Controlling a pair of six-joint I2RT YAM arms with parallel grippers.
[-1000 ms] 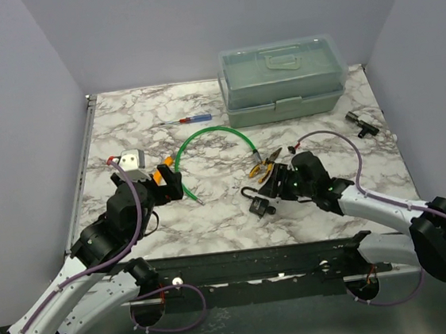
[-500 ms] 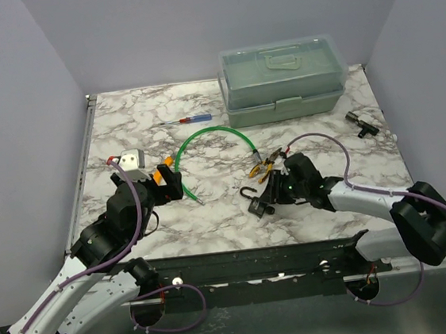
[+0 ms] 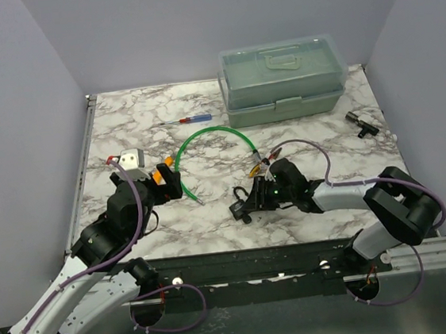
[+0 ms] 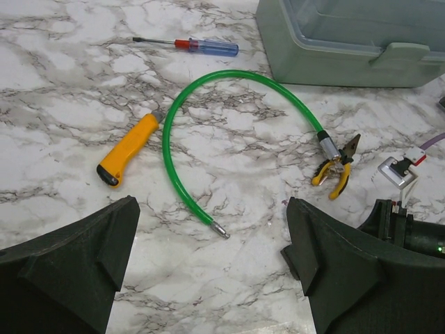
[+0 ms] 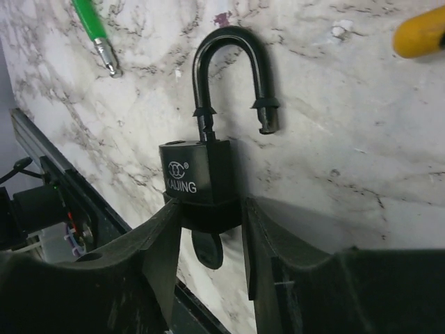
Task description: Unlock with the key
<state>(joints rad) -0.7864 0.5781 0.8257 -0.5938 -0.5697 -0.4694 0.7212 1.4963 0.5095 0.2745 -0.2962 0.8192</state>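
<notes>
A black padlock point(image 5: 201, 177) lies on the marble with its shackle point(image 5: 229, 42) sprung open, one leg out of the body. My right gripper point(image 5: 208, 212) is shut on the lower end of the lock body. The key's dark round head point(image 5: 207, 249) sticks out of the lock's underside between my fingers; its blade is hidden inside. From above, the padlock point(image 3: 239, 205) sits at the tip of the right gripper point(image 3: 252, 202), near the table's front middle. My left gripper point(image 4: 212, 236) hangs open over bare marble at the left point(image 3: 161, 181), holding nothing.
A green cable point(image 4: 174, 139) loops across the middle, with an orange-handled tool point(image 4: 128, 146) beside it. Yellow-handled pliers point(image 4: 337, 170), a red-and-blue screwdriver point(image 4: 205, 46) and a green toolbox point(image 3: 282, 81) lie further back. A small black part point(image 3: 360, 123) sits far right.
The right gripper has narrowed onto the padlock and swung left with it along the front of the table. The left arm has not moved.
</notes>
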